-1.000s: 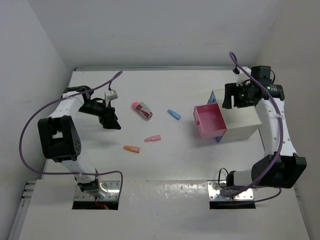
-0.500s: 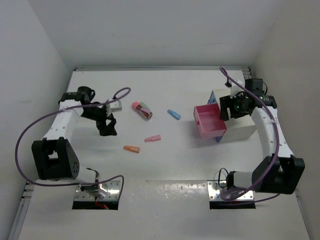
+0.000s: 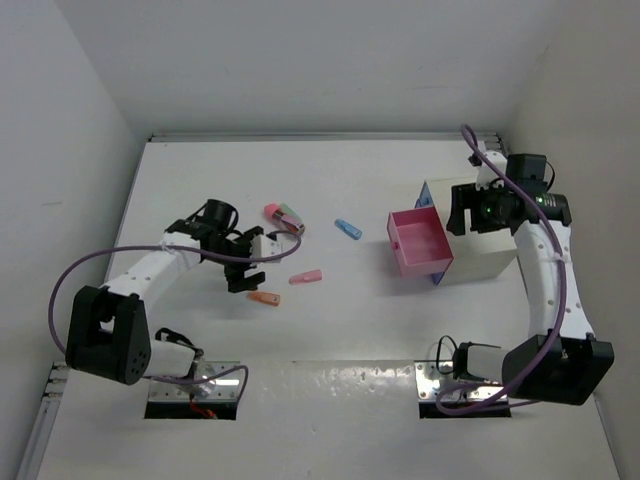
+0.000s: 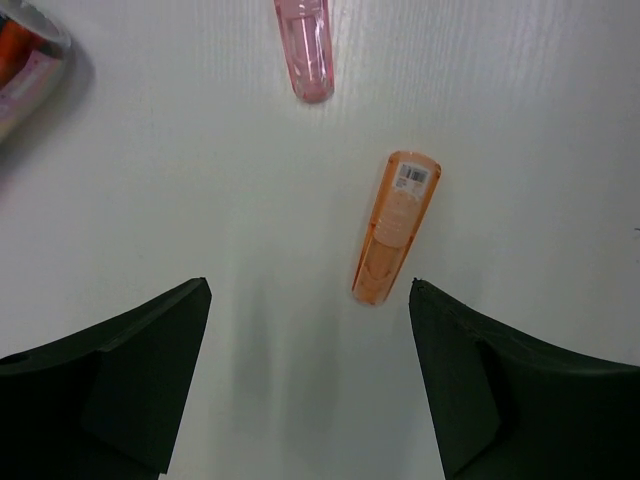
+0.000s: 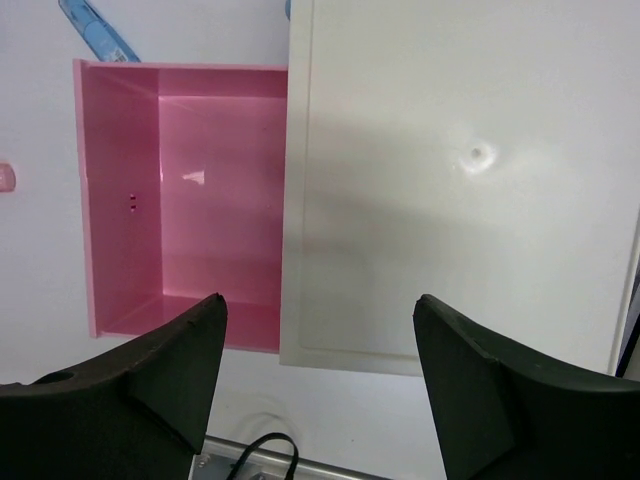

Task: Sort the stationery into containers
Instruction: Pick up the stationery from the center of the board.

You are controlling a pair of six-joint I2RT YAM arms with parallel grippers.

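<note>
Barely begun: pink drawer point(image 3: 418, 240) empty; orange piece point(image 4: 397, 226), pink piece point(image 3: 306, 277), blue piece point(image 3: 347, 229) loose mid-frame; left gripper point(image 4: 310, 290), right gripper point(image 5: 320, 300) agape, empty.

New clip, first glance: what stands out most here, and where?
The bright pink drawer stands out first: pulled out of the white cabinet at the right of the table, empty, with the right gripper open above them. Left of centre, the left gripper hangs open over an orange piece, with a pink piece and a blue piece lying loose nearby.
</note>
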